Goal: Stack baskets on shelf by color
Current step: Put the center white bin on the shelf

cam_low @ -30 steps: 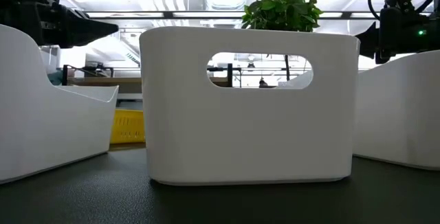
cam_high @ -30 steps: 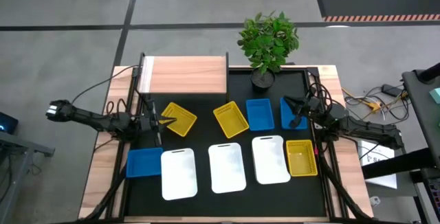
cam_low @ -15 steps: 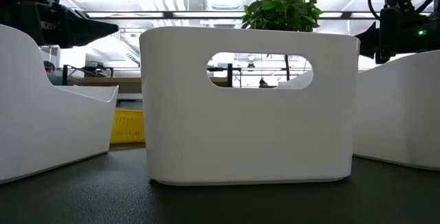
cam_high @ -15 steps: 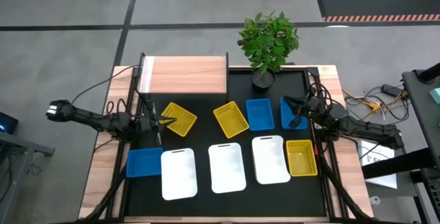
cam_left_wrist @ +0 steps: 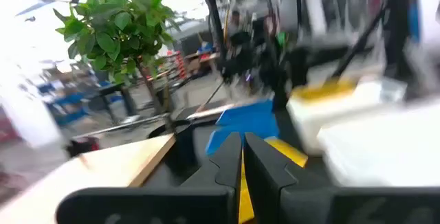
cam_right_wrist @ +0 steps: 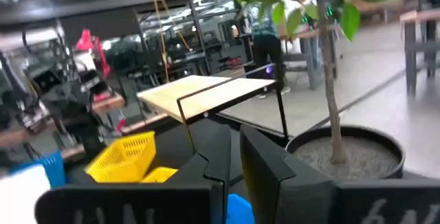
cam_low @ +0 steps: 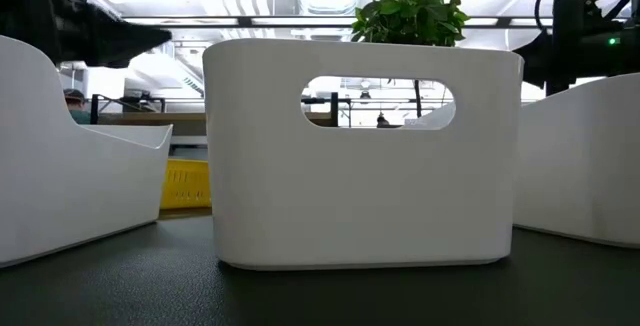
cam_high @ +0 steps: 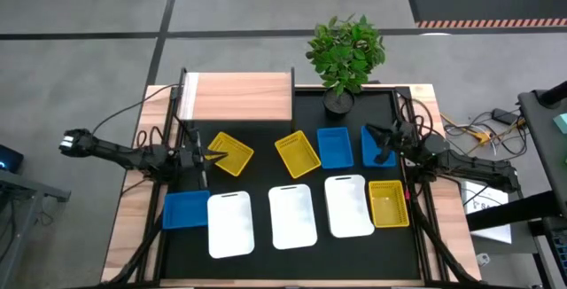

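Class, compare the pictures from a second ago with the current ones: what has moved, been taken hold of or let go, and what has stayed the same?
Almost nothing changed. In the low view the left arm's outline looks blurred, hinting at a slight motion; its direction cannot be told. From above, the left end effector stays at a yellow basket and the right end effector at a blue basket, both shut. All baskets, the shelf and the plant kept their places.

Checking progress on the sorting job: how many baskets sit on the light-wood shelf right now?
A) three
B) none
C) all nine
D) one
B: in the high view the shelf has nothing on its top, and the blue, yellow and white baskets all lie on the black table.
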